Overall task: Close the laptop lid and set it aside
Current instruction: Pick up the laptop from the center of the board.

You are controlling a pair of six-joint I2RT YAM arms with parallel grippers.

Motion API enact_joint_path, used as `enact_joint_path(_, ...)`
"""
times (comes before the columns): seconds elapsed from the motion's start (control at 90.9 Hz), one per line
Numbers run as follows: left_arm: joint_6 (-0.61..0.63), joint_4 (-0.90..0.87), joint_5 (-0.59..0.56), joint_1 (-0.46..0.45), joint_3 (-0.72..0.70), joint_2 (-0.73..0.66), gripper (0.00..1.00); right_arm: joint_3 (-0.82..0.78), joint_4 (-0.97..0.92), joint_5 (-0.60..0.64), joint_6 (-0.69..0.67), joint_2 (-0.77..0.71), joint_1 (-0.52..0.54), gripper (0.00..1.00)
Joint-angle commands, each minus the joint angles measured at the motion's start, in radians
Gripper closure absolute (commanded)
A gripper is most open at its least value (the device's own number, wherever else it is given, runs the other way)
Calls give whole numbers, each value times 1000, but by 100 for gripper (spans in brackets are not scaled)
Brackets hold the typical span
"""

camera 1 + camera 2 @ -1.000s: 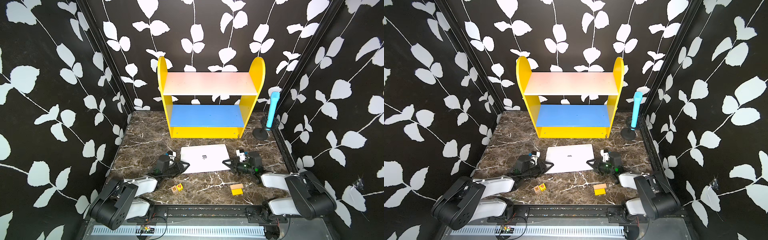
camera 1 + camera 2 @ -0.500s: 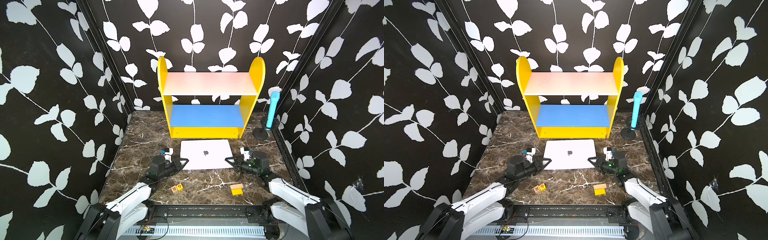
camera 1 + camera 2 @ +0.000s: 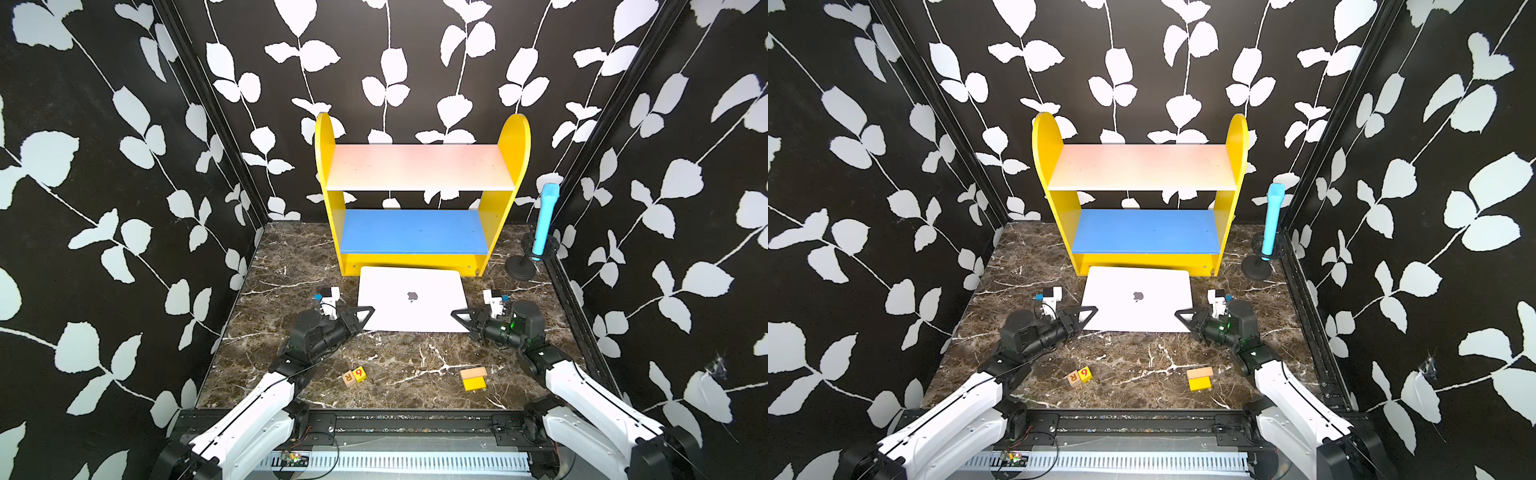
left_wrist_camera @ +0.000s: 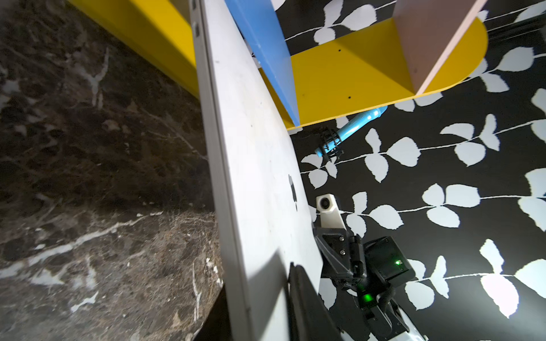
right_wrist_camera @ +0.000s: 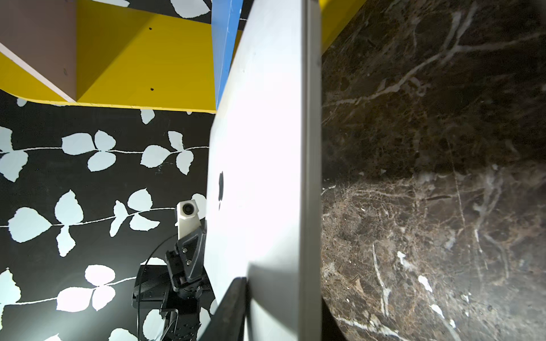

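Silver-white and shut, the laptop [image 3: 411, 301] is held up above the marble table [image 3: 286, 266], squarely between my 2 sets of jaws. The laptop lid [image 3: 1136, 309] faces up, and its dark logo [image 3: 1138, 296] shows in both top views. I judge the closing half of the job done, which leaves setting it aside.

The left gripper [image 3: 366, 312] sits at one front corner of the machine and the right gripper [image 3: 458, 315] at the other, both pointing inward toward each other. The laptop's long axis runs straight from 1 gripper to the other, so neither arm is nearer. Each one meets a corner at its fingertips. Beyond the jaws, the far long edge is up in the air, higher than the foot of the yellow shelf unit [image 3: 415, 261].

From the left wrist I see 1 dark finger [image 4: 307, 298] lying over the top of the lid near its side edge. The right wrist shows the same, with 1 finger [image 5: 229, 310] over the lid. The partner finger on each side is hidden below the slab. Since the slab is up in the air, I take both pairs of jaws to be clamped on the edge, not only straddling it.

My judgement is that any lift or slide needs both sides acting together, since a thin, wide slab carried by 1 corner would likely twist. Behind the jaws, the lettered blocks [image 3: 354, 375] and the yellow and wooden blocks [image 3: 473, 378] lie well apart from the laptop.
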Motion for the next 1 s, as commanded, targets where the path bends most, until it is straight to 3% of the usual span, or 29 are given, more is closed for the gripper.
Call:
enact_joint_path(0.0, 39, 140, 68, -30, 79, -45, 95, 70, 31, -47, -52, -40, 40, 67)
enact_joint_path(0.154, 32, 131, 71, -29, 114, -51, 100, 104, 9, -18, -43, -82, 40, 66)
enact_joint_path(0.429, 28, 114, 40, -30, 148, -70, 100, 179, -31, -16, -38, -115, 42, 67)
enact_joint_path(0.99, 53, 47, 9, -29, 287, -40, 100, 360, -98, -24, -74, -64, 46, 72)
